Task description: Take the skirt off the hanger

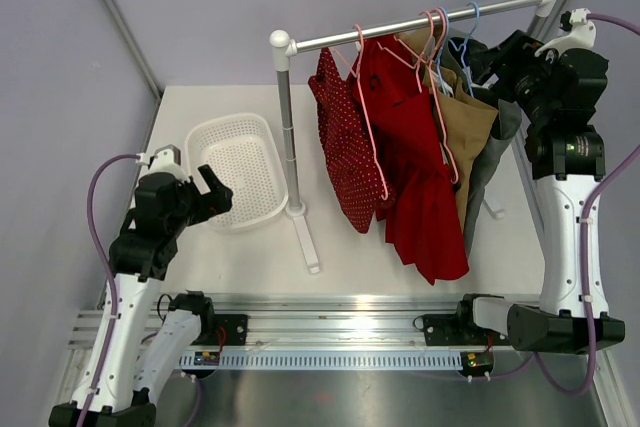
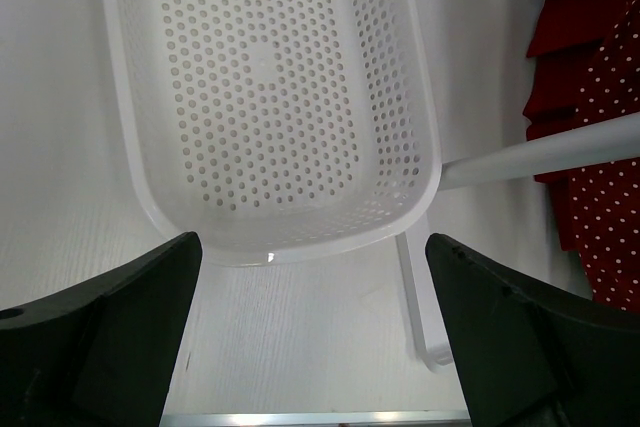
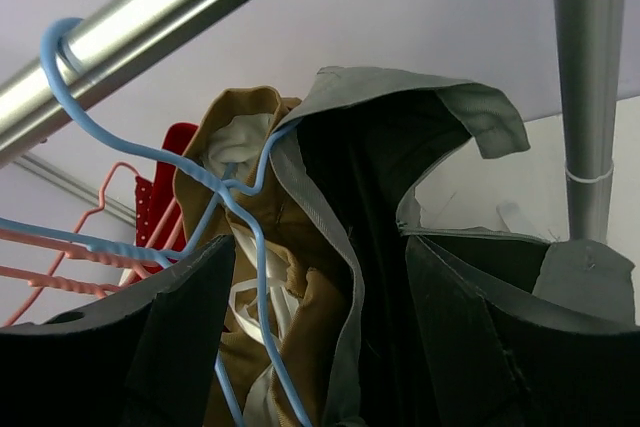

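The grey skirt [image 1: 488, 162] hangs on a blue hanger [image 3: 150, 159] at the right end of the rail [image 1: 400, 29], against a tan garment [image 1: 470, 127]. The right fingers [image 3: 500, 347] are spread wide around its upper folds, gripping nothing. The left fingers [image 2: 100, 337] gape empty above the white basket [image 1: 240, 162] on the counter [image 1: 400, 272].

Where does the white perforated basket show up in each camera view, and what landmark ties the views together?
Top external: the white basket sits left of centre, just left of the rack post.
Left wrist: it fills the upper middle of the picture.
Right wrist: not in view.
Shared landmark: the red polka-dot garment, which is at the right edge in the left wrist view and small at mid-left in the right wrist view.
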Robot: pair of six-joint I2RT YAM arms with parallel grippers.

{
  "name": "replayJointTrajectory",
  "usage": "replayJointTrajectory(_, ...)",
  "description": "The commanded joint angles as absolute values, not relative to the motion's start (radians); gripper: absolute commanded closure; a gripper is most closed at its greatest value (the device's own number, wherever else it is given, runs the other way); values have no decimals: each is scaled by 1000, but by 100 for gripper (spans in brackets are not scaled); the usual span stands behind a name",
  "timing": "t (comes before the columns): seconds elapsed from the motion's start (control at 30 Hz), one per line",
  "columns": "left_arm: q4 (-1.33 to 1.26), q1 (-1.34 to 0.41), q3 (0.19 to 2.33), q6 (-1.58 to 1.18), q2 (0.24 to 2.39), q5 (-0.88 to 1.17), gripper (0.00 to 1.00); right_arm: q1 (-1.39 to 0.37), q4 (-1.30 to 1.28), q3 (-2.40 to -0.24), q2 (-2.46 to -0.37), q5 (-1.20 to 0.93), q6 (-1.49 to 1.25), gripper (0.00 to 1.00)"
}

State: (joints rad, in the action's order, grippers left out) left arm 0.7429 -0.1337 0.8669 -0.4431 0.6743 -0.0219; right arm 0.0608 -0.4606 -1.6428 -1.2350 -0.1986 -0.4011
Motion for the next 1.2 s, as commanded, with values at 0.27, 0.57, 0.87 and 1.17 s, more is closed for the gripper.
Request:
replayJointTrajectory(0.27,713,-138,861,-442,684,-21,1,60,-367,-1598,-1209,-331,-436,22)
replayJointTrajectory(0.57,713,-138,859,-442,684,-18,1,40,-379,-1634,-1281,-384,-431,42)
replayJointTrajectory(0.87,713,-138,859,-443,692,-17,1,18,-394,-1697,-1331,-365,-413,84)
replayJointTrajectory(1.17,710,-138,870,-431,663,-32,1,8,-400,-1738,-1259,-244,-333,100)
